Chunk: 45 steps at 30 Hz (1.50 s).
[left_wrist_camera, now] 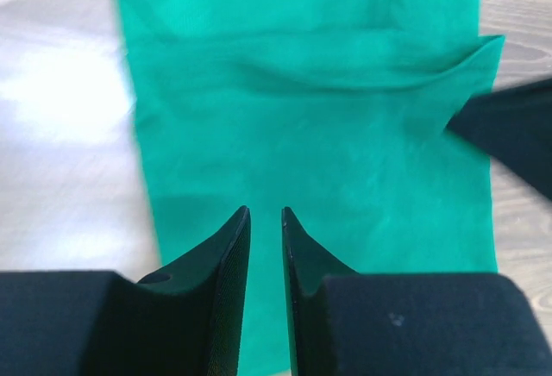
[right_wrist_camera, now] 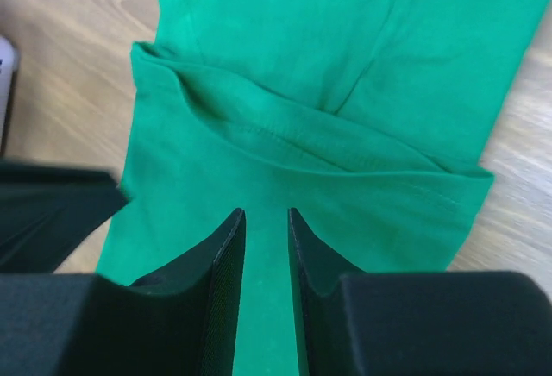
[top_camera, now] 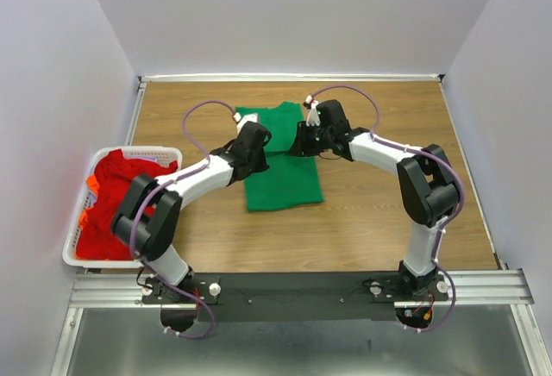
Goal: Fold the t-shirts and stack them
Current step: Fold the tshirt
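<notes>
A bright green t-shirt (top_camera: 283, 178) lies flat on the wooden table, folded into a long strip. My left gripper (top_camera: 256, 141) hovers over its upper left part, and my right gripper (top_camera: 302, 139) over its upper right part, the two facing each other. In the left wrist view the left gripper (left_wrist_camera: 266, 212) is narrowly open above the green t-shirt (left_wrist_camera: 328, 109), nothing between its fingers. In the right wrist view the right gripper (right_wrist_camera: 266, 212) is likewise slightly open over the green t-shirt (right_wrist_camera: 345, 65), which shows a folded hem. Red t-shirts (top_camera: 116, 195) with some orange lie heaped in the basket.
A white slatted basket (top_camera: 76, 240) stands at the table's left edge by the left arm. White walls close the table on three sides. Bare wood (top_camera: 388, 229) lies to the right of and in front of the green shirt.
</notes>
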Motion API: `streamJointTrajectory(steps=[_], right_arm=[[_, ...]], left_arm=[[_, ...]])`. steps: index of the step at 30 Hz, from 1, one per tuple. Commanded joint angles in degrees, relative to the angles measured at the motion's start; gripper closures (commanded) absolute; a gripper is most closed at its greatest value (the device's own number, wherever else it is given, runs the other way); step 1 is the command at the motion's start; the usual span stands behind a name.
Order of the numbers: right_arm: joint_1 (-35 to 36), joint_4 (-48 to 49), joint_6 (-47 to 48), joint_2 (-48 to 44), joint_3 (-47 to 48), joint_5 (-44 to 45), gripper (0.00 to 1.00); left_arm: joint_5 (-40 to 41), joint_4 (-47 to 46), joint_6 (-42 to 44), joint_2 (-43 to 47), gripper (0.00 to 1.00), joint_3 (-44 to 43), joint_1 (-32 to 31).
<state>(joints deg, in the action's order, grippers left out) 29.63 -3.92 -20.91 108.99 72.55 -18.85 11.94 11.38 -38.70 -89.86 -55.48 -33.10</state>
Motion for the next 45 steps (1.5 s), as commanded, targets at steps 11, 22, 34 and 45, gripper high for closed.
streamJointTrajectory(steps=[11,22,34,45], right_arm=[[-2.73,1.29,0.6,12.46,10.75,-5.49,0.68],[-5.28,0.76,-2.73,10.3,15.17,-8.47,0.66],[-10.98,5.94,-3.35,10.36,5.49,-24.21,0.66],[-16.09,7.44,-3.44,15.12,4.18,-26.32,0.66]], left_arm=[[-5.44,-1.71,7.14,-18.66,0.74,-15.35,6.64],[-7.99,-2.39,8.11,-14.33,0.65,-17.57,11.92],[-20.11,-16.91,5.39,-13.83,0.68,-3.4,14.29],[-21.35,-16.21,3.45,-16.23,0.7,-2.44,17.46]])
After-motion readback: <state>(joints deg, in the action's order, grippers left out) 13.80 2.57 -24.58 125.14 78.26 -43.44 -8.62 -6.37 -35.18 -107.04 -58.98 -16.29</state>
